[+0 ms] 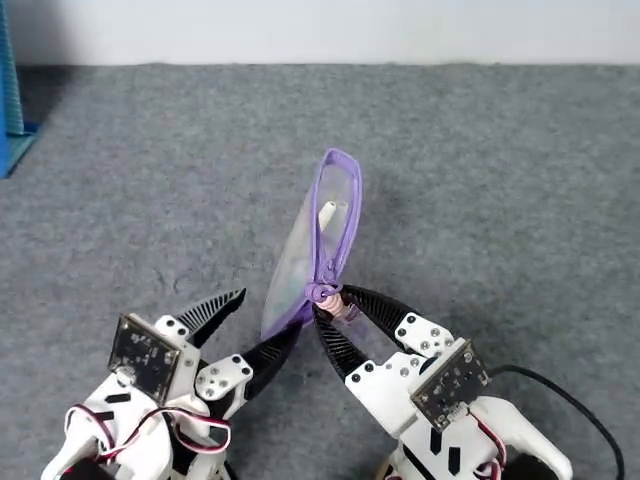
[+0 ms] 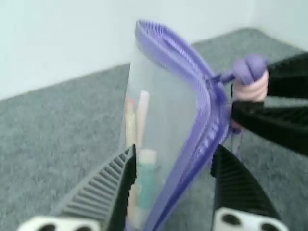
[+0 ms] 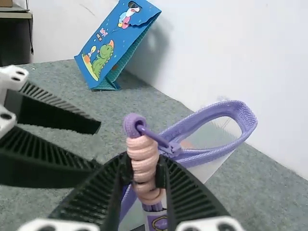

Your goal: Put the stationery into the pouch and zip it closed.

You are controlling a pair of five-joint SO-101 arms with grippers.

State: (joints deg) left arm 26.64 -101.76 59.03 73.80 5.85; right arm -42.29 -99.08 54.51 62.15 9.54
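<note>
Black-jawed right gripper (image 3: pixel 143 166) is pinched on the pink coiled-cord zip pull w/ purple bead (image 3: pixel 140 144), cord squeezed btwn both jaws. Pull hangs off the slider at the near end of the translucent plastic pouch w/ purple zip edging (image 1: pixel 300 250). Pouch stands on edge, mouth gaping toward the far end. Stationery is inside: pale pens (image 2: pixel 143 113) lie against the clear wall, and a white tip sits near the mouth in high view. Left gripper (image 2: pixel 175 154) is spread wide, astride the pouch's lower end, one jaw standing off the clear wall, other beside the zip edge. Prob. touching but not clamping; blur makes it hard to say. Grey carpet-like table top (image 1: pixel 480 180) is below. Blue cartoon paper gift bag (image 3: pixel 115 43) leans on the wall, well apart.

Risks:
- W/ left jaws loose, a tug on the pull would drag the whole pouch instead of running the slider, so zip won't close.
- Cord is soft and round, so it could slip out of the pinch under load.
- Pen tip near the mouth may jam the slider, or get pushed out if the pouch tilts.
- Edging bunched at the slider could snag.
</note>
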